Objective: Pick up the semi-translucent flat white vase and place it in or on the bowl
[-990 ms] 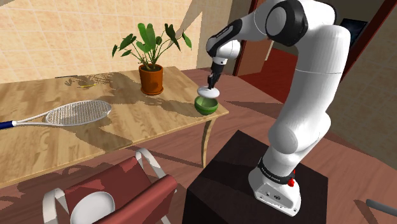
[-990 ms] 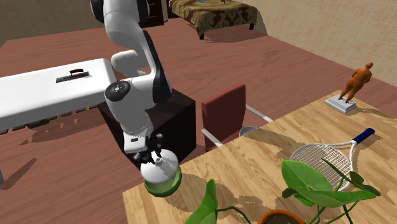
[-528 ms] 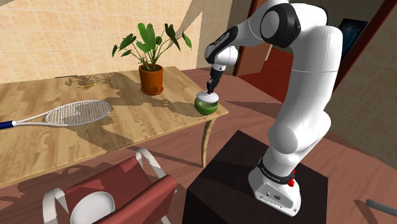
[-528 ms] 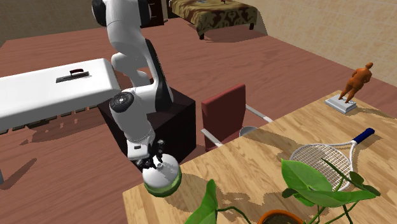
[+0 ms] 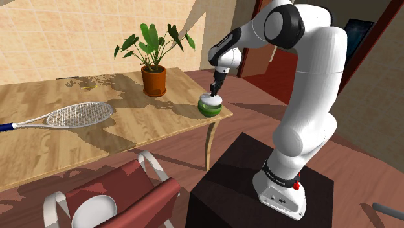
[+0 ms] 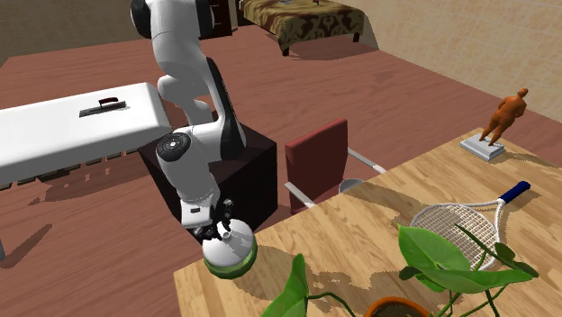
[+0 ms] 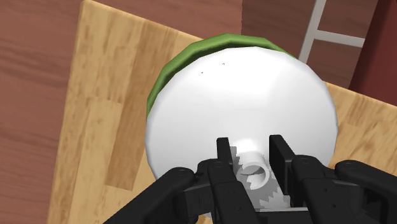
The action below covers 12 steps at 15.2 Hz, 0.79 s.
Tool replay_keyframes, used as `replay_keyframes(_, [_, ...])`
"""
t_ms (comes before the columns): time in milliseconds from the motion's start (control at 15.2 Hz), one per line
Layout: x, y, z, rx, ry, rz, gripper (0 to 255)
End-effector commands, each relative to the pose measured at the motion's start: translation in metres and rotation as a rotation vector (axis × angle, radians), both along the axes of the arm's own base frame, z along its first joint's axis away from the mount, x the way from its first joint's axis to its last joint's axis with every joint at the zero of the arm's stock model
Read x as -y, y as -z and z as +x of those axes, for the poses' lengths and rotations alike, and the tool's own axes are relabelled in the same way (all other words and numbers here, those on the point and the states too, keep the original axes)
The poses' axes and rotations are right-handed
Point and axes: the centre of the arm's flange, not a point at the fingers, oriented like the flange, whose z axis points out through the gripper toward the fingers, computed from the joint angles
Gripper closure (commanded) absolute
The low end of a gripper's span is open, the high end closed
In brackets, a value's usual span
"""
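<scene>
A flat white vase (image 7: 242,114) with a short neck rests in the green bowl (image 7: 167,73), which stands near the wooden table's corner. My gripper (image 7: 252,151) is shut on the vase's neck, one black finger on each side. In the shoulder view the gripper (image 5: 215,86) points straight down onto the vase (image 5: 210,99) in the bowl (image 5: 210,108) at the table's right end. In the second exterior view the gripper (image 6: 219,229) sits above the vase (image 6: 231,246), and the bowl (image 6: 229,265) is by the table's near corner.
A potted plant (image 5: 153,57) stands behind the bowl. A tennis racket (image 5: 71,115) lies further left on the table (image 5: 149,123). A red chair (image 5: 116,197) sits at the table's front edge. A brown figurine (image 6: 502,122) stands at the far table end. A white bench (image 6: 63,131) is behind the stand.
The gripper has lowered the vase from just above the bowl down into it. Over the last half second the arm has moved only slightly.
</scene>
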Motion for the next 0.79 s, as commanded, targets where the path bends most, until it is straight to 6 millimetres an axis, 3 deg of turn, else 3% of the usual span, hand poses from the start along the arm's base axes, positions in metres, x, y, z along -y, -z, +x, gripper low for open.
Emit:
replay_keyframes(0, [0.000, 0.000, 0.000, 0.000, 0.000, 0.000, 0])
replay_keyframes(330, [0.000, 0.000, 0.000, 0.000, 0.000, 0.000, 0])
replay_keyframes(594, [0.004, -0.050, -0.004, 0.000, 0.000, 0.000, 0])
replay_keyframes(726, [0.004, -0.050, -0.004, 0.000, 0.000, 0.000, 0])
